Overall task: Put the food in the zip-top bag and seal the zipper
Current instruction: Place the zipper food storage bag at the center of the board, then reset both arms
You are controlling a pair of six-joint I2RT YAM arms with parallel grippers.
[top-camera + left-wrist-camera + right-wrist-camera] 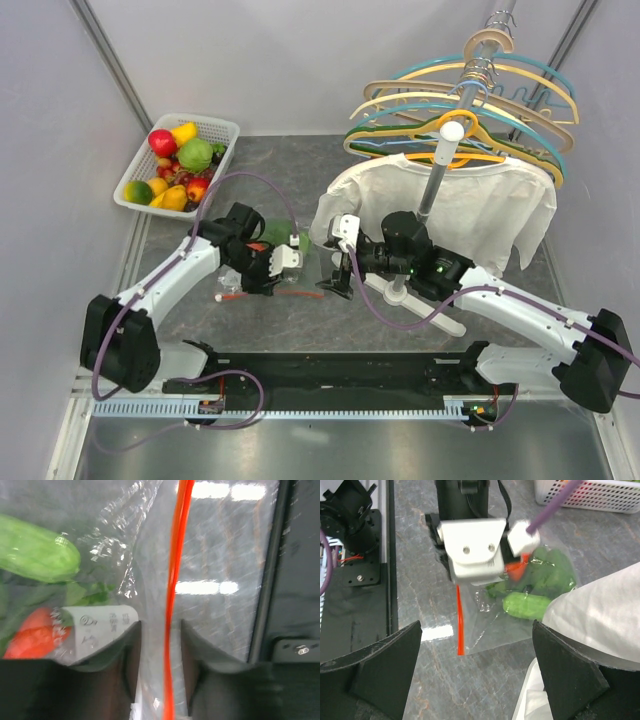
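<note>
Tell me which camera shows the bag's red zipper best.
The left wrist view: the zipper runs close up, top to bottom, between the fingers of the left gripper. The right wrist view shows a short red stretch; the top view only thin slivers.

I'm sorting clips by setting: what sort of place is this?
Probably a robot lab test booth, not a home: plain white walls box in a grey table, set with a hanger rack and a basket of toy fruit.
</note>
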